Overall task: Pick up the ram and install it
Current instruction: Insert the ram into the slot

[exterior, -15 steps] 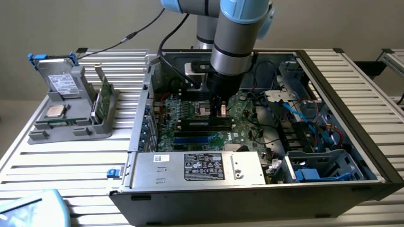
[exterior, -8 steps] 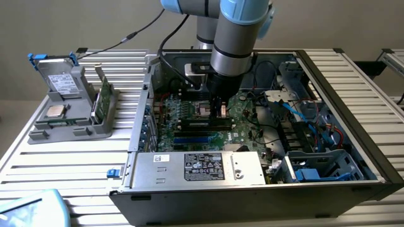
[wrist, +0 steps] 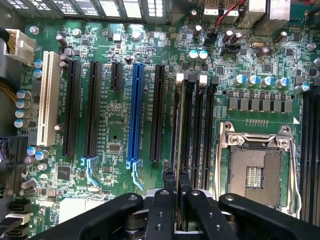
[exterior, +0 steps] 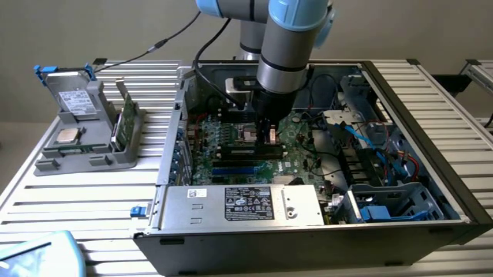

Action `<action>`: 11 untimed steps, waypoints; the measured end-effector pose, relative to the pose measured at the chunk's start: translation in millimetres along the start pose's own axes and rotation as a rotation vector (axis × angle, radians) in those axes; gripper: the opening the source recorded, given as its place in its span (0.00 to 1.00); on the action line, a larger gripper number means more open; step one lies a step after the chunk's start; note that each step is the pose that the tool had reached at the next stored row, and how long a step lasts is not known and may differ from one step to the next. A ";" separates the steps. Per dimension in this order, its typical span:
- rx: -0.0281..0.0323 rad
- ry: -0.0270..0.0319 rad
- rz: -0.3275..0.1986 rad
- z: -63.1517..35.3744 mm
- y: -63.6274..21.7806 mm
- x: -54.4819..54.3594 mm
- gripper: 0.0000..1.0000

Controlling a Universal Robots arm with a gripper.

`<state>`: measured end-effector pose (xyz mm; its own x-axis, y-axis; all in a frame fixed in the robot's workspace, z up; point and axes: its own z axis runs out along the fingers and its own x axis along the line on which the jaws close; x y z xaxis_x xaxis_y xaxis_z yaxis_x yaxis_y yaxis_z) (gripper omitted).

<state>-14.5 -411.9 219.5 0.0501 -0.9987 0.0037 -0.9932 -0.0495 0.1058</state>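
The black two-fingered gripper (wrist: pixel 176 176) is pinching, jaws narrow, what looks like the long thin green ram stick (wrist: pixel 176 150), edge-on over the black memory slots (wrist: pixel 197 125) beside the silver processor socket (wrist: pixel 255 165). Any tilt or offset is risking a jammed, half-seated stick.

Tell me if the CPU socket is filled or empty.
Empty. The socket shows its bare contact grid inside the metal frame, with no chip seated in it.
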 end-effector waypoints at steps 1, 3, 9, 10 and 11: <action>0.0000 -0.0001 0.000 0.2 0.0 0.0 0.14; 0.0000 -0.0001 0.000 0.4 0.0 -0.1 0.14; -0.0003 -0.0001 0.000 0.8 0.0 -0.9 0.14; -0.0001 -0.0001 0.000 0.8 0.0 -0.9 0.14; 0.0000 -0.0001 0.000 0.7 -0.1 -1.0 0.14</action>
<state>-14.6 -411.0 218.7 0.0500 -0.9987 0.0036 -0.9932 -0.0494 0.1058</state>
